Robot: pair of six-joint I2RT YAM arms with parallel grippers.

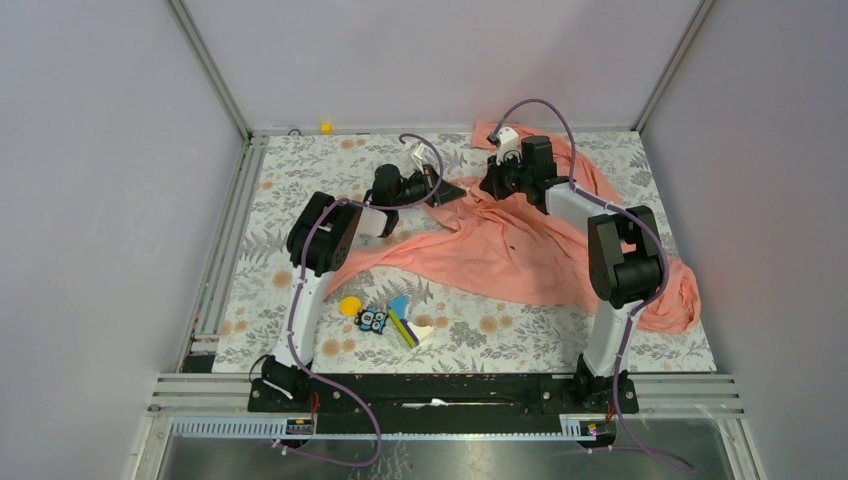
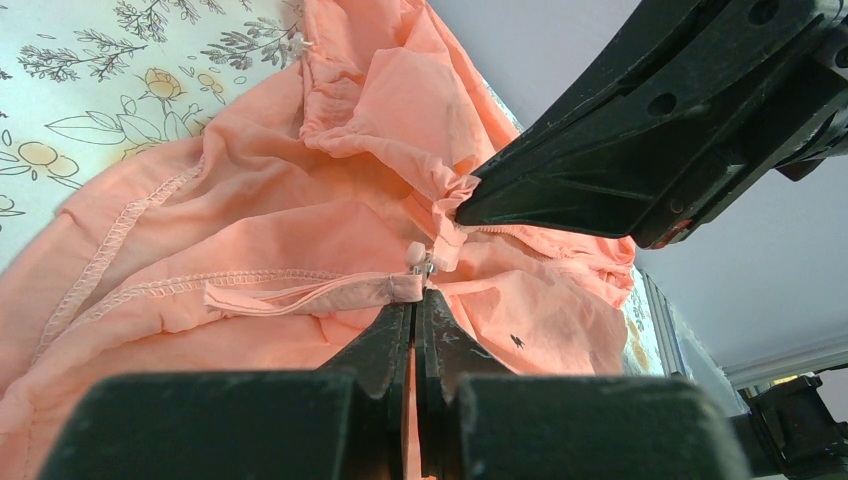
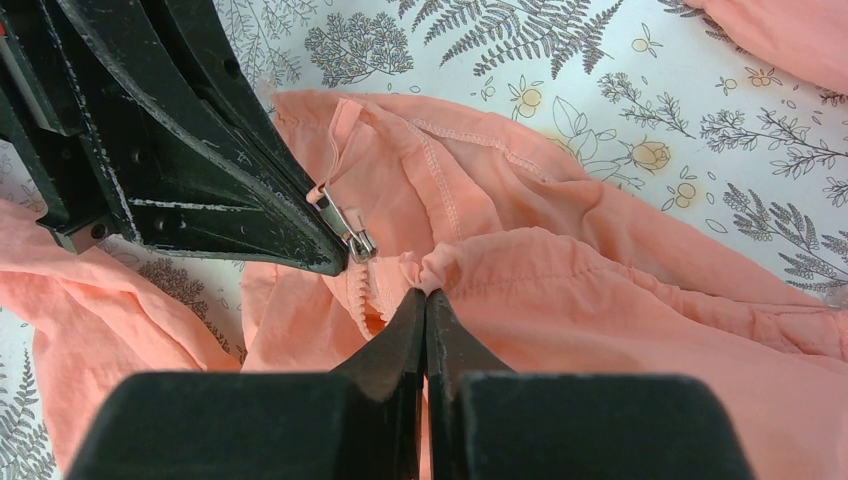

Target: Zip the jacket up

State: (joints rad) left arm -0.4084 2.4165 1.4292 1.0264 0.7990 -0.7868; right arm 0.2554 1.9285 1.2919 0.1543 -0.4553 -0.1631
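Note:
The salmon-pink jacket lies crumpled across the right half of the table. My left gripper is shut at the jacket's far side. In the left wrist view its jaws are closed just under the small metal zipper slider, on the pull. My right gripper is shut just beside it. In the right wrist view it pinches bunched jacket fabric next to the zipper teeth. The zipper pull lies along the left gripper's fingertip. The two grippers almost touch.
Small colourful toy pieces and a yellow disc lie on the floral table cover in front of the jacket. A small yellow object sits at the far edge. Grey walls enclose the table on three sides.

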